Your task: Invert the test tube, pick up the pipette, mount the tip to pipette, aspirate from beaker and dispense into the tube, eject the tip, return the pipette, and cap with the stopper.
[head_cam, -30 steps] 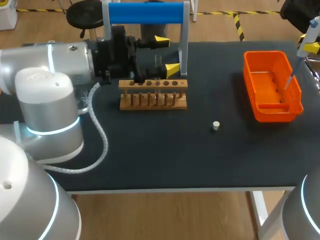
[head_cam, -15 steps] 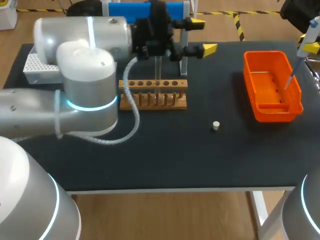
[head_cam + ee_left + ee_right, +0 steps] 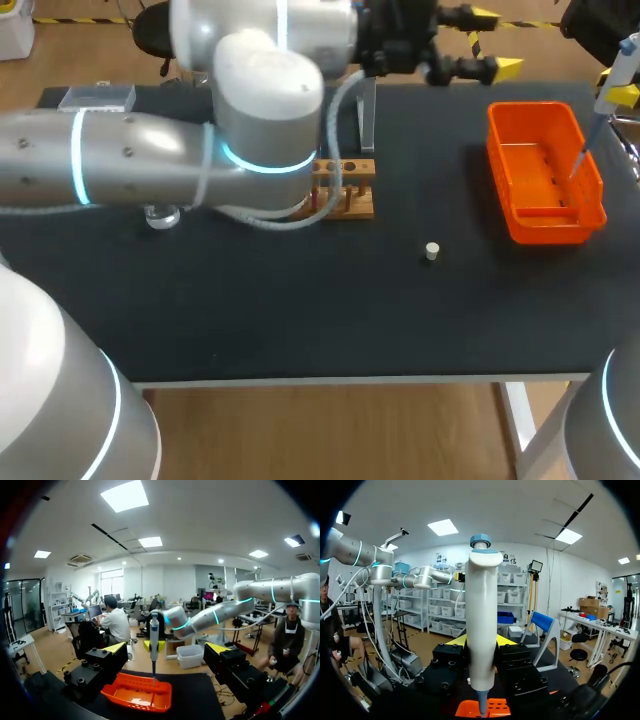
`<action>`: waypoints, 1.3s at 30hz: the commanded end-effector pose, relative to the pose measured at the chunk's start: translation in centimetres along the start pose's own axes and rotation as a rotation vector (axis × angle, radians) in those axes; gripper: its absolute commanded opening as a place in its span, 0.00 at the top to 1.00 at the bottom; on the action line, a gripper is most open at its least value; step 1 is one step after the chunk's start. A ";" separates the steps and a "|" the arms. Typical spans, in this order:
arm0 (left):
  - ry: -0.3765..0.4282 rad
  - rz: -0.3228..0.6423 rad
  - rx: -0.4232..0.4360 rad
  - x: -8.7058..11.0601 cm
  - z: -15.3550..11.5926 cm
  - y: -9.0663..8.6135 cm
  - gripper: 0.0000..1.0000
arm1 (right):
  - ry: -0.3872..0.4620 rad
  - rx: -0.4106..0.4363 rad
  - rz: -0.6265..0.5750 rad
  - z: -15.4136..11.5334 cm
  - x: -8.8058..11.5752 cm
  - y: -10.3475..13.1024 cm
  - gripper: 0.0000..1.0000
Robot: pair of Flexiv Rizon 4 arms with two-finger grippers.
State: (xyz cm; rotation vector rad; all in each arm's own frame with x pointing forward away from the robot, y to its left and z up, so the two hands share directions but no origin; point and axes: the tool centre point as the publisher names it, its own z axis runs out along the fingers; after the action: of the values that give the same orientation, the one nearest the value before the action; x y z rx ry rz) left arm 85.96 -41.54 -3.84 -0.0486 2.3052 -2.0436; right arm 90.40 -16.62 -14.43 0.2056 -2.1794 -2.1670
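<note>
My right gripper (image 3: 622, 95) is shut on the white pipette (image 3: 612, 75) at the table's right edge. The pipette's thin tip (image 3: 578, 160) hangs over the orange bin (image 3: 545, 215). In the right wrist view the pipette (image 3: 482, 630) stands upright between the yellow-tipped fingers, above the bin (image 3: 492, 708). My left gripper (image 3: 480, 45) is open and empty at the back, left of the bin. Its wrist view faces the pipette (image 3: 154, 640) and the bin (image 3: 137, 695). A small white stopper (image 3: 431, 251) lies on the mat. My left arm covers most of the wooden rack (image 3: 352, 190) and hides the test tube.
A glass beaker (image 3: 160, 215) peeks out under my left arm at the left. The tip box (image 3: 95, 97) sits at the back left. A post of the blue pipette stand (image 3: 368, 115) rises behind the rack. The stand (image 3: 542, 622) also shows in the right wrist view.
My left arm has swung up from the rack and to the right, with its open gripper now at the back near the bin. The right arm and pipette have not moved.
</note>
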 end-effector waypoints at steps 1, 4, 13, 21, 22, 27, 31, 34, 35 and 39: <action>0.017 0.001 -0.011 -1.0 6.2 -0.3 0.00 | -0.002 0.004 0.000 0.1 0.1 0.1 1.00; 0.017 0.001 -0.011 -1.0 6.2 -0.3 1.00 | -0.002 0.004 0.000 0.1 0.1 0.1 1.00; 0.017 0.001 -0.011 -1.0 6.2 -0.3 1.00 | -0.002 0.004 0.000 0.1 0.1 0.1 1.00; 0.017 0.001 -0.011 -1.0 6.2 -0.3 1.00 | -0.002 0.004 0.000 0.1 0.1 0.1 1.00; 0.017 0.001 -0.011 -1.0 6.2 -0.3 1.00 | -0.002 0.004 0.000 0.1 0.1 0.1 1.00; 0.020 0.001 -0.004 -1.0 6.8 -0.2 1.00 | -0.002 0.004 0.000 0.1 0.1 0.1 1.00; 0.028 0.007 0.018 -1.1 8.5 -0.1 1.00 | -0.002 0.004 0.000 0.1 0.1 0.1 1.00; 0.030 0.015 0.037 -1.0 9.5 -0.2 1.00 | -0.002 0.004 0.000 0.1 0.1 0.1 1.00; 0.032 0.015 0.040 -1.0 9.7 -0.2 1.00 | -0.002 0.004 0.000 0.1 0.1 0.1 1.00; 0.034 0.024 0.050 -1.0 10.6 -0.4 1.00 | -0.002 0.004 0.000 0.1 0.1 0.1 1.00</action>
State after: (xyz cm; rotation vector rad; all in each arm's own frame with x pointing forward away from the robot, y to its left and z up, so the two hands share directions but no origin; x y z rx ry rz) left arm 87.45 -50.47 -4.13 0.0208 2.3157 -2.0574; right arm 90.40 -16.62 -14.43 0.2056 -2.1794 -2.1670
